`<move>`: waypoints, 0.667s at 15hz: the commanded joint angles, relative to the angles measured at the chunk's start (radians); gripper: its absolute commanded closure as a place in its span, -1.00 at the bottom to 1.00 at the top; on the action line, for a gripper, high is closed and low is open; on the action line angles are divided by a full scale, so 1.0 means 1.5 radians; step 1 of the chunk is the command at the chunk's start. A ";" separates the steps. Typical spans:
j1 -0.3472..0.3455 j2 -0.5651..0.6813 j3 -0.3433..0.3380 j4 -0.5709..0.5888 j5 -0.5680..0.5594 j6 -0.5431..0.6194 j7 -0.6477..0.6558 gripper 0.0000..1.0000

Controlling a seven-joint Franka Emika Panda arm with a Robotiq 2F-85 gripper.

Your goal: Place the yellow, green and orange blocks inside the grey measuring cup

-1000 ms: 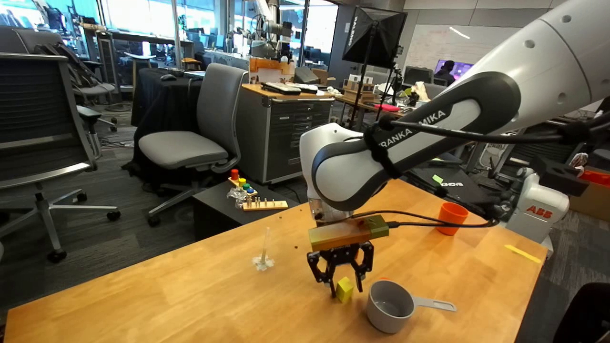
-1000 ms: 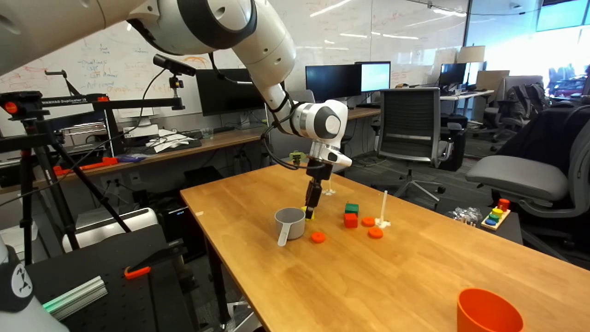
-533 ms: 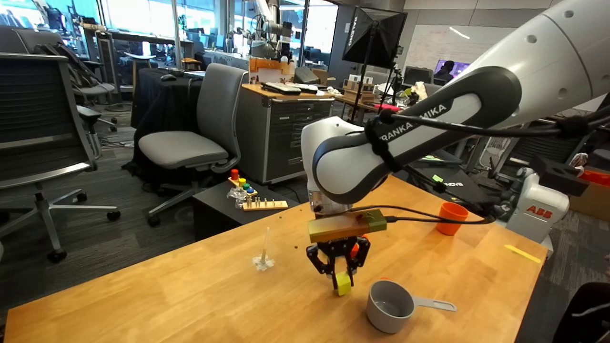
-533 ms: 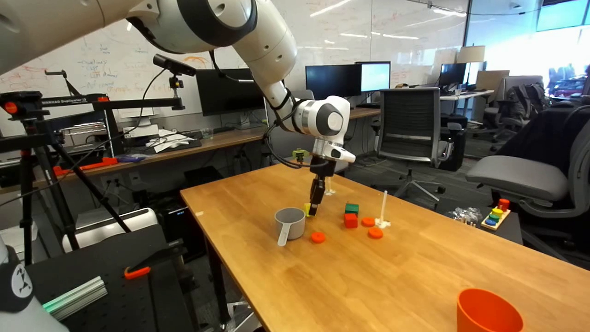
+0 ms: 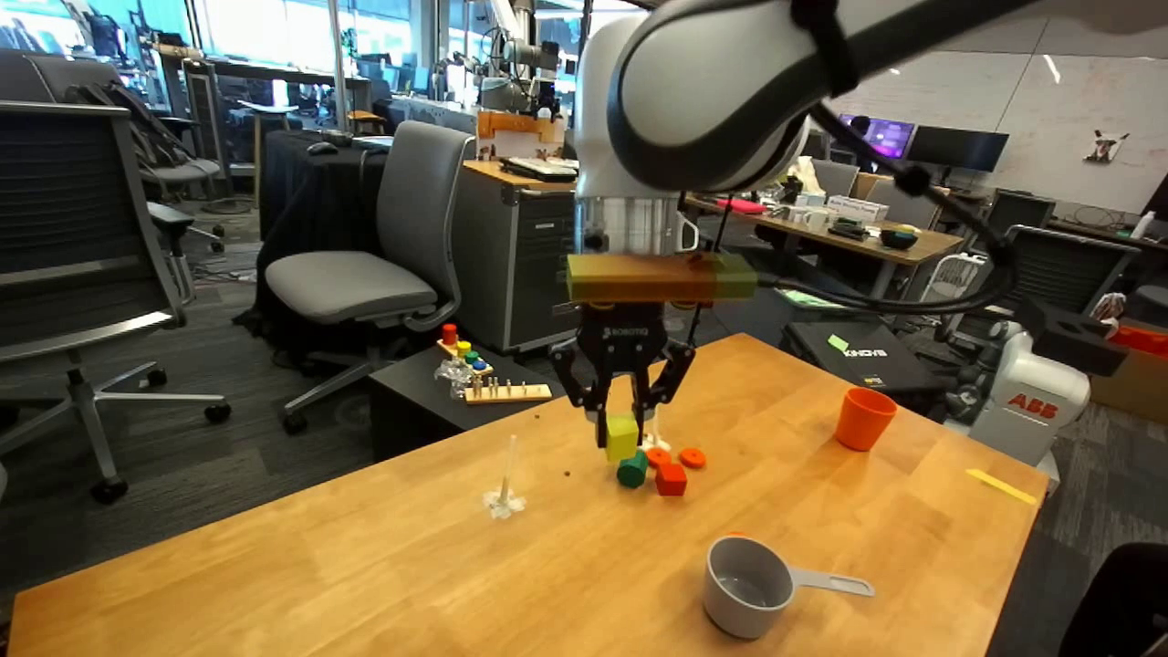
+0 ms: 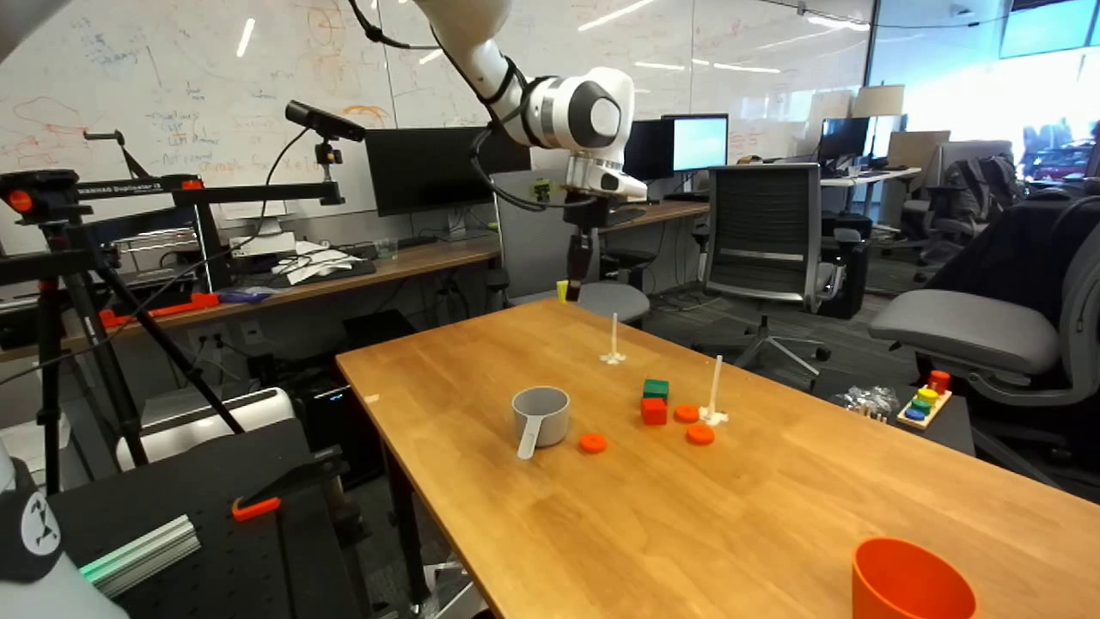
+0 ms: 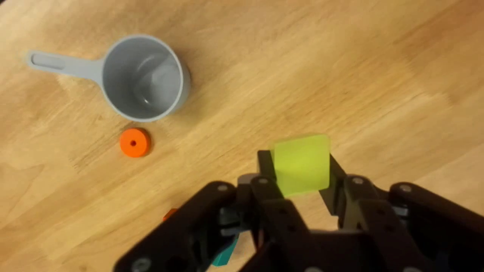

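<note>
The yellow block is clamped between the fingertips of my gripper, which is shut on it. In both exterior views the pair hangs well above the table. The grey measuring cup stands upright on the table, its handle out to the side. Its inside shows bare in the wrist view, where it lies up and left of my fingers. The orange block, red-looking, sits on the table close to the green block. Only slivers of both appear behind my gripper's linkage in the wrist view.
An orange disc lies close to the cup. Two more discs, one of them here, lie by a thin upright peg. A further peg is stuck to the table. The bigger orange cup stands apart.
My gripper has closed on the yellow block and carried it up off the table. The grey cup and the other blocks have stayed in place.
</note>
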 commanded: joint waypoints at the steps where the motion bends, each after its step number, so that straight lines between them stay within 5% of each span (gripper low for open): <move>1: -0.007 -0.131 0.031 -0.154 0.059 -0.006 -0.007 0.83; 10: -0.034 -0.252 0.020 -0.408 0.125 0.057 -0.020 0.82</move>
